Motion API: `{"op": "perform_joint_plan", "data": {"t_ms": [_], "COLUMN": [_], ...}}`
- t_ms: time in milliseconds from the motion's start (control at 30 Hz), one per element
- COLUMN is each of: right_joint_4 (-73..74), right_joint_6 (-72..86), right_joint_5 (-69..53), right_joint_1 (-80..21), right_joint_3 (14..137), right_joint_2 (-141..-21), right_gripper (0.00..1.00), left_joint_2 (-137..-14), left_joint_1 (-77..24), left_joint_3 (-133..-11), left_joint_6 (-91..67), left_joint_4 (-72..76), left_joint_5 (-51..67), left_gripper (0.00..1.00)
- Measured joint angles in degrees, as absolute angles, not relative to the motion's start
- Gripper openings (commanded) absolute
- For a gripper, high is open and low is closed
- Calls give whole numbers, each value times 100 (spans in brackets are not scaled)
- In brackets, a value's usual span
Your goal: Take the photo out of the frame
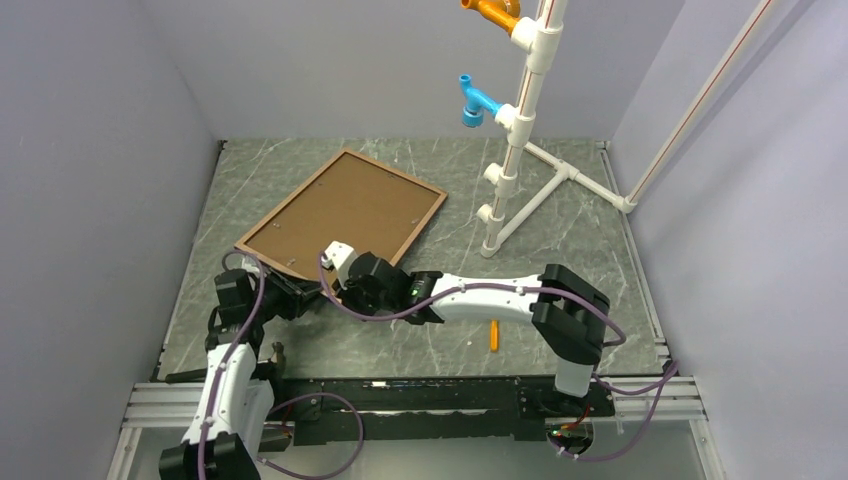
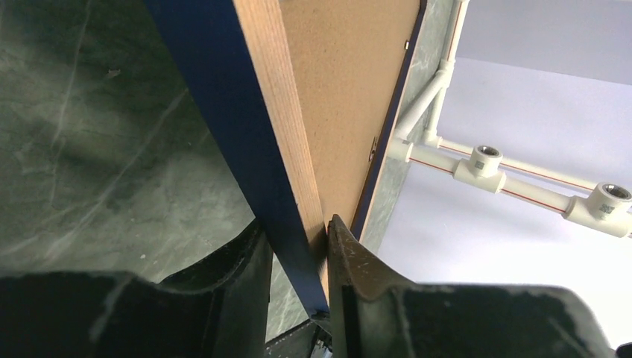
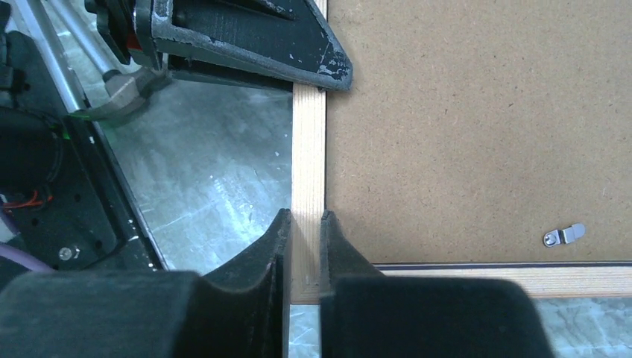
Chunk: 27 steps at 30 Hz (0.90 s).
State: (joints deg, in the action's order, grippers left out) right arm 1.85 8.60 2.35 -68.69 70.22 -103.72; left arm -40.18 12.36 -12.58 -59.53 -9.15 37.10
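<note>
The frame is back side up, its near edge raised off the table, its brown backing board facing me. The photo is hidden beneath the board. My left gripper is shut on the frame's near edge; in the left wrist view its fingers clamp the navy blue edge and the light wood rail. My right gripper is shut on the same wood rail near a corner, its fingers on either side. The left gripper's finger shows further along that rail.
A small metal clip sits on the backing board. A white pipe stand with a blue fitting and an orange fitting stands at the back right. A small orange stick lies near the right arm.
</note>
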Motion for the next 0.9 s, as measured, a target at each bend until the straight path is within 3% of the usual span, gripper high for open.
{"op": "perform_joint_plan", "data": {"t_ms": [100, 167, 267, 333, 633, 900], "right_joint_4": [211, 346, 537, 659, 169, -1367], "right_joint_6": [849, 770, 596, 410, -899, -2523], "right_joint_5": [235, 248, 368, 517, 1441, 976], "right_joint_1": [-6871, -6877, -6875, -6871, -6622, -6149], "right_joint_3": [7041, 7098, 7129, 7105, 6060, 4106], "right_joint_2": [-10265, -10147, -9861, -9581, -8053, -7837], "right_gripper": [50, 73, 94, 98, 100, 100], "left_joint_2": [-3863, -3778, -3741, -3734, -3730, -3728], "left_joint_1": [1236, 1243, 1243, 1243, 1243, 1243], "left_joint_3": [-1435, -1638, -2095, -2458, -3710, -3850], "left_joint_6": [-5913, -5852, -5684, -5568, -5103, -4998], "left_joint_4": [-1269, -1621, -2209, -2598, -3962, -4418], "left_joint_5": [3651, 3553, 3402, 3295, 2912, 2853], "left_gripper": [0, 0, 0, 0, 0, 0]}}
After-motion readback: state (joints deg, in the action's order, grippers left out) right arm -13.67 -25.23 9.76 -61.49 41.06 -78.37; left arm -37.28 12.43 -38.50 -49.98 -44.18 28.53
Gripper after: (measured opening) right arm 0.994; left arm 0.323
